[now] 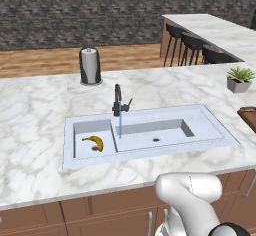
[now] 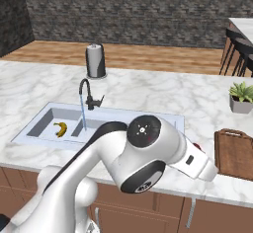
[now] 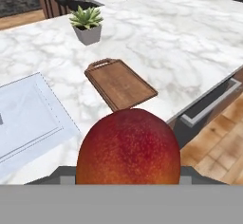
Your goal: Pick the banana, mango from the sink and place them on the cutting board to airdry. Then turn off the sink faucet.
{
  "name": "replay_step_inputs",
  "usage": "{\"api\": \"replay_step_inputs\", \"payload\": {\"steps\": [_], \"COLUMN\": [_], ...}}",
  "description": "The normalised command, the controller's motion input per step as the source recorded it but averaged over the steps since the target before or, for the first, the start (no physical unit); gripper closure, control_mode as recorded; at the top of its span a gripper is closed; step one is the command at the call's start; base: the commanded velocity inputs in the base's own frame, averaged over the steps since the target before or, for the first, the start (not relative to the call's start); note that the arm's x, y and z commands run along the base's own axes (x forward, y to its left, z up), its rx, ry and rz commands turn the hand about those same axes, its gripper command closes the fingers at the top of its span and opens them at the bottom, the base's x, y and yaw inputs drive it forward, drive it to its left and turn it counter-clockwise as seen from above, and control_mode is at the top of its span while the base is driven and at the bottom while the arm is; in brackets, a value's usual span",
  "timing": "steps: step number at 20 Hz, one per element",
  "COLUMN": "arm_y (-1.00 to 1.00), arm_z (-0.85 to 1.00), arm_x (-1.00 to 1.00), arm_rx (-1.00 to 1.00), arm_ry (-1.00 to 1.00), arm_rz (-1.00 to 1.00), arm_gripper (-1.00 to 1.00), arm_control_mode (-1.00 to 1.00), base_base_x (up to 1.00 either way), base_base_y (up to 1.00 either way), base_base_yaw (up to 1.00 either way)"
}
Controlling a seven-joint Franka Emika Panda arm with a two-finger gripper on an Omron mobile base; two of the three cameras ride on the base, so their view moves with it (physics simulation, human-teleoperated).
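The tool [image 3: 128, 182] grips the mango [image 3: 128, 147] close in front of it; beyond the fruit lies the cutting board [image 3: 121, 83] on the bench [image 3: 190, 42], the sink [image 3: 23, 118] off to its left.

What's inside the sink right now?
In the sink, a banana lies in the smaller compartment beside its drain. Blue water runs from the faucet into the larger compartment, which holds only its drain. The near wall hides part of the floor.
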Motion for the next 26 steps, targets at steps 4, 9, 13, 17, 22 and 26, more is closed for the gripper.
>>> {"api": "replay_step_inputs", "payload": {"steps": [4, 9, 13, 17, 22, 26], "arm_y": [-0.04, -0.16, -0.17, -0.23, -0.23, -0.23], "arm_z": [-0.09, 0.00, 0.00, 0.00, -0.01, -0.12], "arm_x": [0.21, 0.09, 0.18, 0.23, 0.31, 0.35], "arm_rx": [0.00, 0.00, 0.00, 0.00, 0.00, 0.00], "arm_ry": [0.00, 0.00, 0.00, 0.01, 0.05, 0.06], "arm_rz": [0.04, 0.05, 0.04, 0.03, 0.03, 0.03], "arm_gripper": [1.00, 1.00, 1.00, 1.00, 1.00, 1.00], "arm_control_mode": [-1.00, -1.00, -1.00, -1.00, -1.00, -1.00], "base_base_x": [0.00, 0.00, 0.00, 0.00, 0.00, 0.00], "base_base_y": [0.00, 0.00, 0.00, 0.00, 0.00, 0.00], "base_base_yaw": [0.00, 0.00, 0.00, 0.00, 0.00, 0.00]}}
